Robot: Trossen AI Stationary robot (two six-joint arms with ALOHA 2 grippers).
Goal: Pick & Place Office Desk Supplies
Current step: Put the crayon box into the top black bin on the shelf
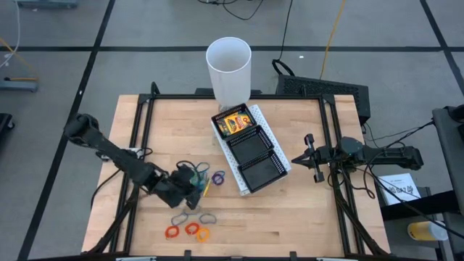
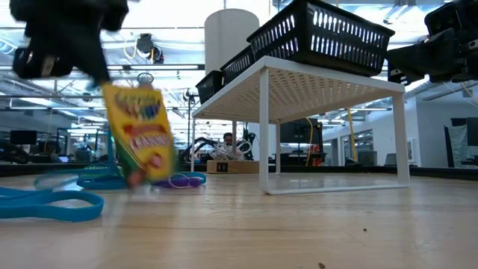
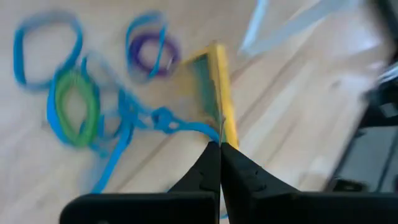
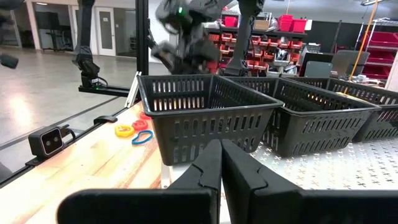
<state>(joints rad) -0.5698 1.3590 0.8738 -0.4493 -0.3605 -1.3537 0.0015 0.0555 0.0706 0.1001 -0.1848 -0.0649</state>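
Between the closed fingers of the left tool [image 3: 219, 148], a yellow-and-green crayon box [image 3: 214, 87] hangs tilted above the worktop [image 1: 304, 217]. Blue, green and purple rubber-band loops [image 3: 74, 106] lie just beside it. The right tool [image 1: 310, 156], closed and empty, waits beside the black mesh tray [image 1: 255, 148].

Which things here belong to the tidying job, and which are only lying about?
Job: crayon box in the left gripper; crayon box in the tray; rubber bands; black tray.
Not job: white cup, white stand.

The table [image 1: 290, 210] is pale wood with a smooth finish, the tray [image 1: 252, 147] is matt black plastic mesh, and the crayon box [image 2: 138, 134] looks like printed cardboard.
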